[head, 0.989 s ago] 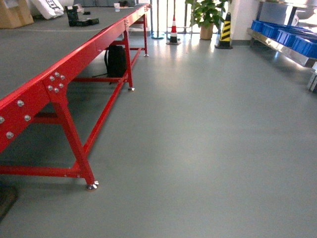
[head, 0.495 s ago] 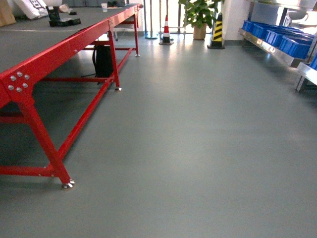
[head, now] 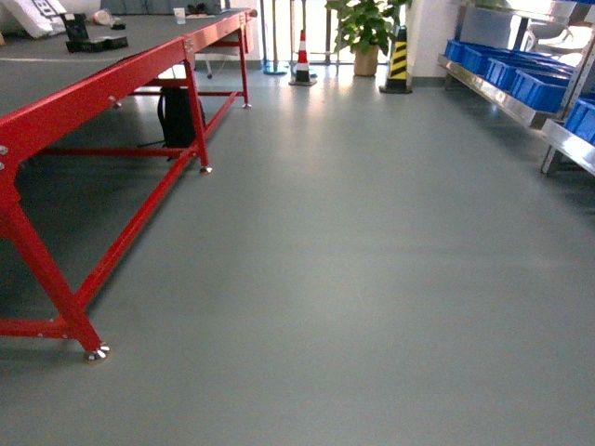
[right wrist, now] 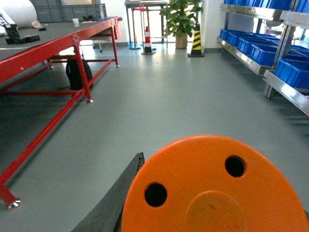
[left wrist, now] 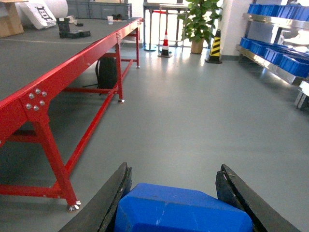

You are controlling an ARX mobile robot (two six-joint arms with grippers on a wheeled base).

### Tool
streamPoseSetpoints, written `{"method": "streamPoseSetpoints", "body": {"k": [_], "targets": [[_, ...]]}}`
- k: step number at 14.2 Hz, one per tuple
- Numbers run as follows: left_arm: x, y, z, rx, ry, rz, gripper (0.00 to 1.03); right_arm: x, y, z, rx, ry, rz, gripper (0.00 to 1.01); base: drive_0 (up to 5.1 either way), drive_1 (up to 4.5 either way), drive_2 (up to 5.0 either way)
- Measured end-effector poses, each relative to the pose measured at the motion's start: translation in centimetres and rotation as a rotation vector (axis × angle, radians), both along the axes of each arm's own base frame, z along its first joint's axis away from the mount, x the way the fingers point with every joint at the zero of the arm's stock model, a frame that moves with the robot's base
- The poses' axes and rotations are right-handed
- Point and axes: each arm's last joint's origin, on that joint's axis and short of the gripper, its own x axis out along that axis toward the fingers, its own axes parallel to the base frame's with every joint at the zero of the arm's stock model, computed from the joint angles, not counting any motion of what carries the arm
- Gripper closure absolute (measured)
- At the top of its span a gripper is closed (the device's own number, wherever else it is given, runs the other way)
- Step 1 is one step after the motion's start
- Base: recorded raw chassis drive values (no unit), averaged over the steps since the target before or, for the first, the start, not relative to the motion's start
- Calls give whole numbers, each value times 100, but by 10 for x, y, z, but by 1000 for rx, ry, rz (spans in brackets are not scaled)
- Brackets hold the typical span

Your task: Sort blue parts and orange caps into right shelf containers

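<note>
Floor (head: 372,279): grey, glossy, filling most of the head view from 6 o'clock up to the far wall.
Worktop (head: 56,70): long, grey-topped, on a red frame with slanted legs; runs from 9 o'clock toward 11 o'clock in the head view.
Shelf (head: 507,93): steel, low, along the wall at 2 o'clock in the head view.
Right shelf containers (head: 521,79): bright blue, lined up on the shelf at 1 to 2 o'clock; seen too in the right wrist view (right wrist: 294,72) at 2 to 3 o'clock and the left wrist view (left wrist: 285,60) at 2 o'clock.
Potted plant (head: 363,28): green, by the far wall at 12 o'clock.
Black bag (head: 175,116): on the floor under the worktop, at 10 o'clock.
Striped posts: a yellow-and-black post (head: 398,60) just right of the plant, a red-and-white cone (head: 302,60) just left of it.
Left pincer (left wrist: 176,203): at 6 o'clock of the left wrist view, two dark fingers (left wrist: 108,200) clamped either side of a blue part.
Blue part (left wrist: 181,210): wedged between those fingers, touching both, above the floor.
Right pincer (right wrist: 145,208): at 6 o'clock of the right wrist view; one dark finger (right wrist: 118,198) visible on the left, against an orange cap; grasping it, the other finger hidden.
Orange cap (right wrist: 212,188): flat top facing the camera, two small holes visible; covers most of the pincer.
</note>
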Motion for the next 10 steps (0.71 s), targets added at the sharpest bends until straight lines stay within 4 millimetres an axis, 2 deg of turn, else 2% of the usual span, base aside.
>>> {"method": "streamPoseSetpoints", "body": {"k": [10], "targets": [[0,0,0,0,0,2,58,0,0,-1,0,6,0,58,-7,426,-440]]}}
